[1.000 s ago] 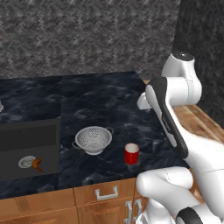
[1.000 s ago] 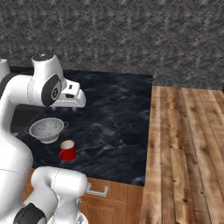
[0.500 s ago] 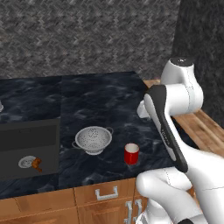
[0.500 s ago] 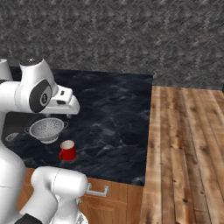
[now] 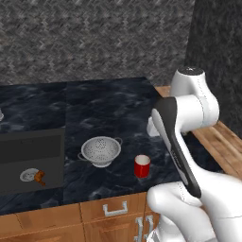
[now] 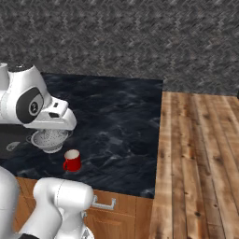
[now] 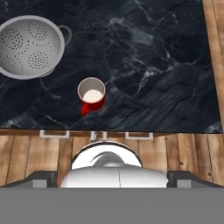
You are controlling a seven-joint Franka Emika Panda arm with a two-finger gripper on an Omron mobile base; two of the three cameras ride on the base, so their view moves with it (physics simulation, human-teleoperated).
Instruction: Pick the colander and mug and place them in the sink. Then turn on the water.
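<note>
The silver perforated colander (image 5: 100, 150) (image 6: 49, 139) (image 7: 29, 46) sits upright on the black marble counter, just right of the sink (image 5: 33, 144). The small red mug (image 5: 142, 166) (image 6: 72, 160) (image 7: 91, 94) stands near the counter's front edge, to the right of the colander and apart from it. My gripper (image 6: 58, 123) (image 7: 112, 178) hangs well above the counter, roughly over the mug. It looks straight down, with the mug near the middle of the hand view. The dark fingertips (image 7: 43, 177) stand wide apart, open, holding nothing.
A round silver drain (image 5: 28, 175) with a small brown item (image 5: 40, 178) beside it lies in the sink basin. A wooden floor lies beyond the marble on the right. Drawer handles (image 5: 115, 209) line the cabinet front below.
My arm has folded back and swung the hand left, from over the counter's middle to roughly above the mug. Colander and mug have stayed where they were.
</note>
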